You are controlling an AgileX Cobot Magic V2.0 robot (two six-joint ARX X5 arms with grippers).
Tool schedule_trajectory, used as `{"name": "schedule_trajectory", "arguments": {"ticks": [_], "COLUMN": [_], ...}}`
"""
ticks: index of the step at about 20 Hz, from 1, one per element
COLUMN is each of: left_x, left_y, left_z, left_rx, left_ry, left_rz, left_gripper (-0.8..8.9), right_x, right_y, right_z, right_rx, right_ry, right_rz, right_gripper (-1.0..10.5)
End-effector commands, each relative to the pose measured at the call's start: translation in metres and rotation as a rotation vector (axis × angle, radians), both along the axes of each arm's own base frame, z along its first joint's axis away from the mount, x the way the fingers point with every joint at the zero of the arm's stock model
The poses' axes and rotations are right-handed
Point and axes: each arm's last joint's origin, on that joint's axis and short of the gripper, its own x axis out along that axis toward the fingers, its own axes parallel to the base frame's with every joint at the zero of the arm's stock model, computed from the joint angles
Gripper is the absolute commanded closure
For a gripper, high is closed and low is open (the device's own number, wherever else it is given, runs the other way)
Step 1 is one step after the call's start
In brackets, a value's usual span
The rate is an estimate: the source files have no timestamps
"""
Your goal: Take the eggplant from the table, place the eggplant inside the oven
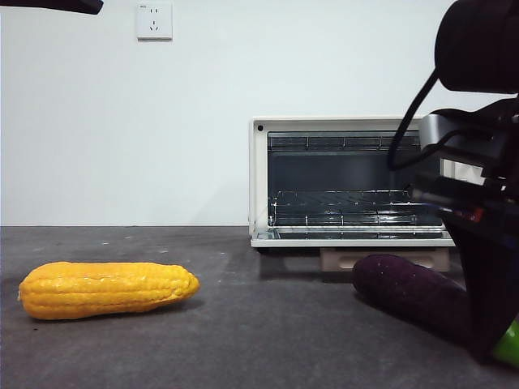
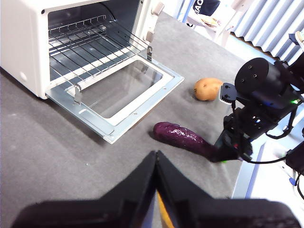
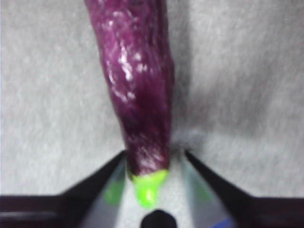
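Right wrist view: glossy tapered eggplant [image 3: 137, 85]

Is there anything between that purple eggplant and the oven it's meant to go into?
Nothing visible does. The oven door lies folded down, and bare table separates it from the eggplant. The potato sits off to one side.

One eggplant [image 1: 405, 293], one corn [image 1: 105, 288], one potato [image 2: 208, 89]

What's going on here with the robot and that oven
The right gripper is down at the stem end of the eggplant, jaws open on either side of it, while the eggplant lies on the table. The oven stands with its door down. The left gripper waits, shut. A corn cob and a potato lie untouched.
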Motion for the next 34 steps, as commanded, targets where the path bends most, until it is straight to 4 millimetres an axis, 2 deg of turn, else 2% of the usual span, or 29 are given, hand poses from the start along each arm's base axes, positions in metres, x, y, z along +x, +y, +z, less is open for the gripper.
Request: {"name": "schedule_trajectory", "arguments": {"ticks": [1,5,7,15,19,23,30,34], "left_x": [-0.001,-0.001,-0.001,-0.001,-0.002,-0.003,-0.004,-0.005], "left_y": [-0.001,-0.001,-0.001,-0.001,-0.004,-0.007,-0.01,-0.013], "left_z": [-0.001,-0.001,-0.001,-0.002,-0.002,-0.002,-0.002,-0.002], "left_rx": [-0.003,-0.003,-0.003,-0.002,-0.002,-0.001,0.003,0.003], "left_ry": [0.004,0.005,0.005,0.011,0.012,0.012,0.011,0.011], "left_rz": [-0.006,-0.005,-0.006,-0.007,-0.022,-0.037,-0.053,-0.065], "left_gripper": [8.19,8.19,8.19,8.19,8.19,8.19,8.19,8.19], "right_x": [-0.003,-0.01,-0.016,-0.026,-0.019,0.01,0.097,0.138], "right_y": [0.005,0.008,0.006,-0.004,0.0,0.003,-0.01,-0.02], "right_z": [-0.011,-0.005,0.004,0.079,0.103,0.113,0.115,0.112], "right_rx": [0.004,0.009,0.004,0.095,0.131,0.13,0.195,0.219], "right_ry": [0.012,0.008,0.014,-0.169,-0.241,-0.245,-0.147,-0.118], "right_rz": [0.017,0.045,0.055,0.048,0.072,0.073,-0.013,-0.078], "right_gripper": [9.5,9.6,9.6,9.6,9.6,9.6,9.6,9.6]}}
